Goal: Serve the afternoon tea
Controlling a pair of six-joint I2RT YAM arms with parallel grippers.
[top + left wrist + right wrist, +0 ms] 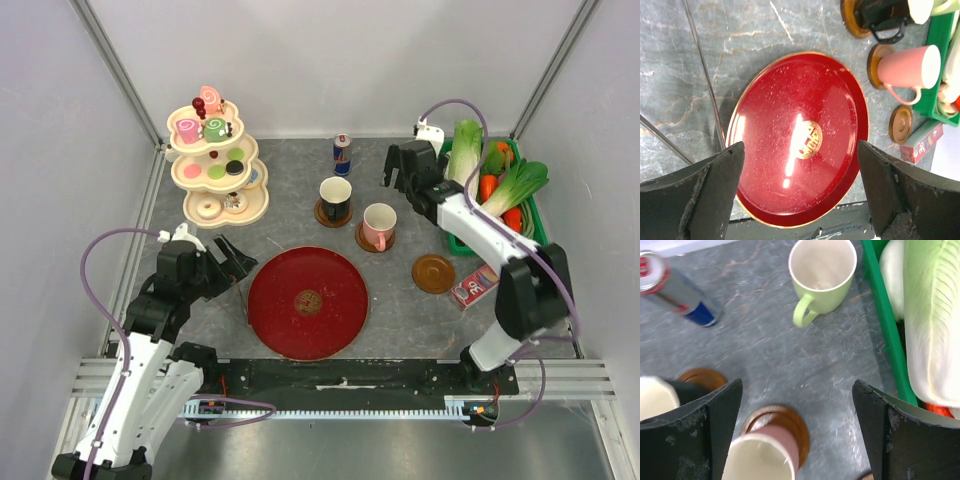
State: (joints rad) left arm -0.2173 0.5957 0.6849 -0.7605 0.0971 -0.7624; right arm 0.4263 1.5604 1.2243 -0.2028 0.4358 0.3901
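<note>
Nearest the arm bases, the left gripper (232, 260) hangs with jaws wide and empty, just beside the left rim of the red plate (308, 302). Beyond it, the pink mug (379, 225) and the black mug (335, 198) stand upright on coasters, their handles toward the near edge. Farther back, the right gripper (400, 172) is spread wide and holds nothing. It sits near the upright pale green mug (823, 271), whose handle angles near-left. Pastries (213, 128) fill the tiered stand (258, 200) at far left.
</note>
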